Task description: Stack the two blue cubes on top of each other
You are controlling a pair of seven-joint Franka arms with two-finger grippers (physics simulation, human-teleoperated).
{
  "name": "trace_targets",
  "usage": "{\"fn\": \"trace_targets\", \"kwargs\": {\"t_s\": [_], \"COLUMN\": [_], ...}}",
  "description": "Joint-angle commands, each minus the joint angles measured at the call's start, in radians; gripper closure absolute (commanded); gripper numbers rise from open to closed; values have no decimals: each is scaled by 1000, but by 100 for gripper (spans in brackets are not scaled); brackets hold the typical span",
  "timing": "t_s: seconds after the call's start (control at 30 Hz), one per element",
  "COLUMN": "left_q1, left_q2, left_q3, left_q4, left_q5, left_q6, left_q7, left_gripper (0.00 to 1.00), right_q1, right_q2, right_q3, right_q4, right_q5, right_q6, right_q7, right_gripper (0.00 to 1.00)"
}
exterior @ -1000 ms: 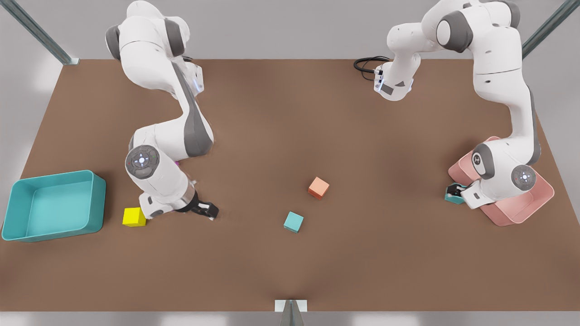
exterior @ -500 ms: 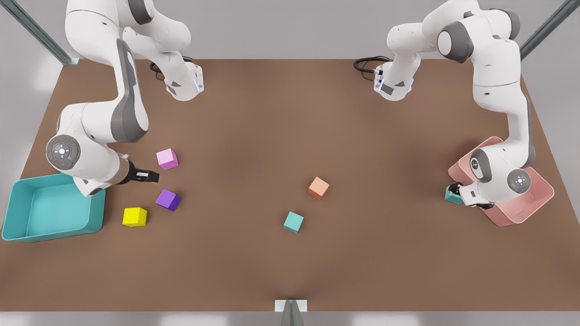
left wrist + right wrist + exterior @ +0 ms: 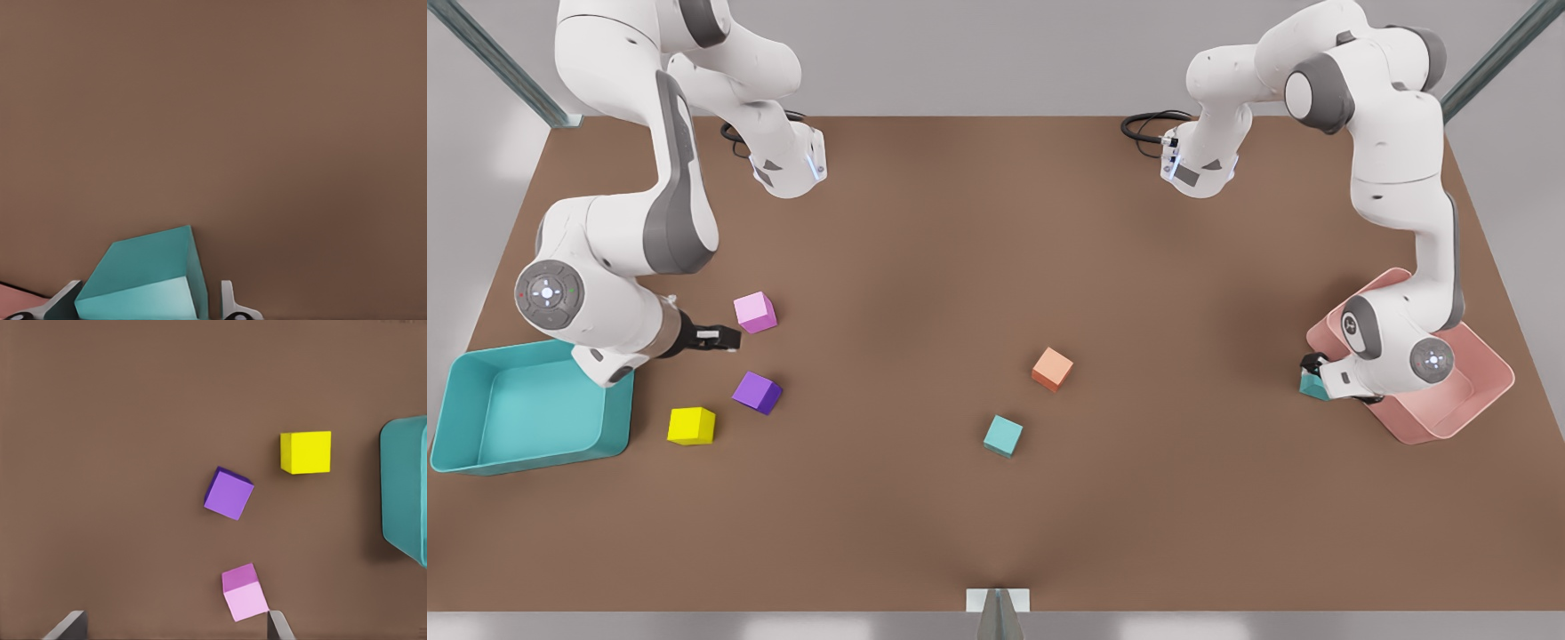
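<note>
brown table (image 3: 960, 249) | left gripper (image 3: 148, 308) at pink bin (image 3: 1476, 391), fingers close on both sides of one blue cube (image 3: 143, 280), contact unclear | other blue cube (image 3: 1003, 436) mid-table, near orange cube (image 3: 1052, 368) | right gripper (image 3: 716, 340) spread, waiting beside pink cube (image 3: 244, 591) | cubes look rigid, light: pinch flat opposite faces

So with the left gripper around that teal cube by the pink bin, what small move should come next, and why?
Probably close the jaws and lift. The left gripper straddles one teal cube beside the pink bin, a finger on each side, but the cube seems not yet raised. The other teal cube lies mid-table, so the first must be carried there. The right gripper waits open near the pink cube.
</note>
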Motion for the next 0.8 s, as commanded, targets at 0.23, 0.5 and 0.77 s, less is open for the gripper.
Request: {"fn": "trace_targets", "kwargs": {"t_s": [0.23, 0.5, 0.77], "left_q1": [2, -2, -176], "left_q2": [18, 18, -143], "left_q3": [11, 20, 17], "left_q4": [-20, -28, -25], "left_q5": [0, 2, -15], "left_q6": [-1, -5, -57], "left_q7": [-121, -119, -360], "left_gripper": [0, 47, 47], "right_q1": [-1, -27, -28], "right_q2": [2, -27, -15], "right_q3": [-8, -22, -11], "right_q4": [6, 69, 69], "right_q5": [-19, -47, -27], "right_q6": [-9, -5, -3], "right_q7": [-78, -75, -84], "right_gripper": [0, 0, 0]}}
